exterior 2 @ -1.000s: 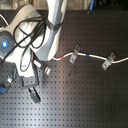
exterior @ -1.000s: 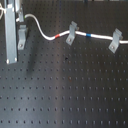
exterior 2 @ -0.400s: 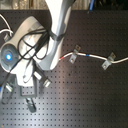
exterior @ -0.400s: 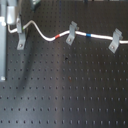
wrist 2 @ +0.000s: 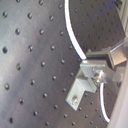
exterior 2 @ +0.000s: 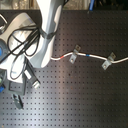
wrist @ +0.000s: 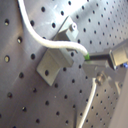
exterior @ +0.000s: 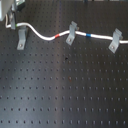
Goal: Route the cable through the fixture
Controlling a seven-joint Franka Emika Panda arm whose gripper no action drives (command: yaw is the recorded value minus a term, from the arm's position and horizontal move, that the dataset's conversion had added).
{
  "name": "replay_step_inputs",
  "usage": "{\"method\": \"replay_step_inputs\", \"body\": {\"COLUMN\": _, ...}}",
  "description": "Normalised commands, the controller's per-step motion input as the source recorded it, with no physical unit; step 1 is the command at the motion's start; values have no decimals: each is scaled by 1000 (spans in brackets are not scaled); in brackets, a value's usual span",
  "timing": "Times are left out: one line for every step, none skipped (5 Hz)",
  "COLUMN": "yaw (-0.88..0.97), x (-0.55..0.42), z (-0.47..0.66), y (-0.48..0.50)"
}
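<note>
Three clips: the upright fixture (exterior: 21, 39) stands at the left of the first exterior view; two slanted clips (exterior: 71, 34) (exterior: 116, 40) sit at its upper middle and upper right, on the perforated desk (exterior: 65, 90).
Cable: the cable (exterior: 40, 33) already runs through both slanted clips, with the red band (exterior: 59, 36) and blue band (exterior: 89, 35) either side of the middle one. Its free length curves to the upper left and passes just above the fixture.
Fingers: in the first wrist view the fingers (wrist: 107, 56) look closed on the cable right beside the fixture, nothing else between them.
Why held so: gripping close to the fixture probably keeps the limp cord short and steerable, so it can be laid into the slot.
Seating: the first wrist view shows the cable lying across the fixture's head; I cannot tell whether it sits in the slot or only rests on it.
Hidden: in the second exterior view the white arm (exterior 2: 47, 30) covers the fixture area; the cable's right end leaves the frame.
</note>
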Motion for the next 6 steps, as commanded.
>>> {"method": "replay_step_inputs", "body": {"yaw": 1000, "x": -16, "z": 96, "y": 4}}
{"method": "replay_step_inputs", "body": {"yaw": 1000, "x": -13, "z": 94, "y": 5}}
{"method": "replay_step_inputs", "body": {"yaw": 1000, "x": -2, "z": 71, "y": 2}}
{"method": "replay_step_inputs", "body": {"yaw": 986, "x": 0, "z": 45, "y": 0}}
{"method": "replay_step_inputs", "body": {"yaw": 711, "x": 101, "z": 0, "y": -61}}
{"method": "replay_step_inputs", "body": {"yaw": 777, "x": -74, "z": 1, "y": -97}}
